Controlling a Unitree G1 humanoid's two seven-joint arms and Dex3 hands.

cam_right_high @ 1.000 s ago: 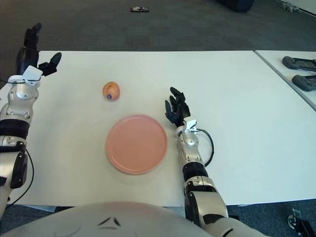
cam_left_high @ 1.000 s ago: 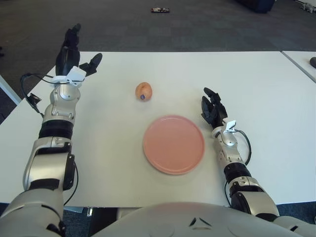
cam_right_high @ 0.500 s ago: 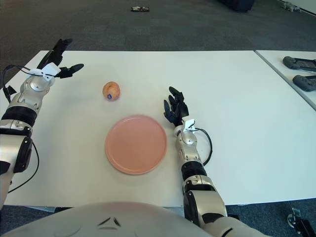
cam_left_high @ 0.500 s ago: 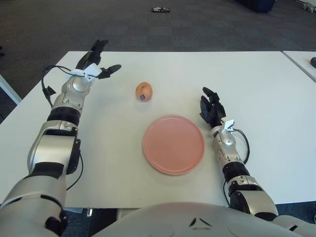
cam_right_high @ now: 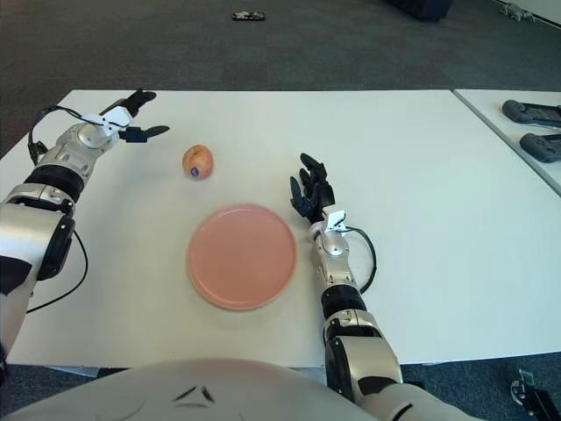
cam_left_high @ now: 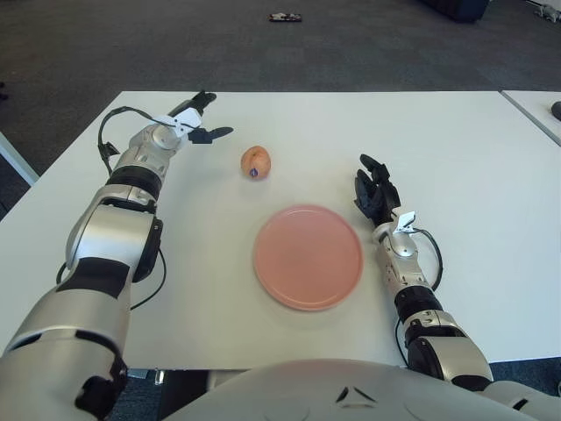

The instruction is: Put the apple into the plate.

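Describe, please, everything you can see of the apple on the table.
The apple is small, orange-yellow with a blush, and lies on its side on the white table, a small blue-purple sticker facing the camera. Nothing grips it: the left hand hovers open to its left, and the pink plate sits nearer the robot, apart from it.

Office or lab room with carpet floor and plain work tables

A wide white table (cam_left_high: 456, 140) with a bare laminate top stands on dark grey, short-pile carpet (cam_left_high: 351, 44) of the kind laid in offices and test rooms. Just beside the table's right edge, a narrow gap apart, is a second white table (cam_right_high: 517, 114) of the same make, carrying two dark handheld controllers (cam_right_high: 530, 127). Beyond the table's far edge, out on the carpet, lies a small dark device (cam_left_high: 284, 17); what it is cannot be told. No household furniture shows.
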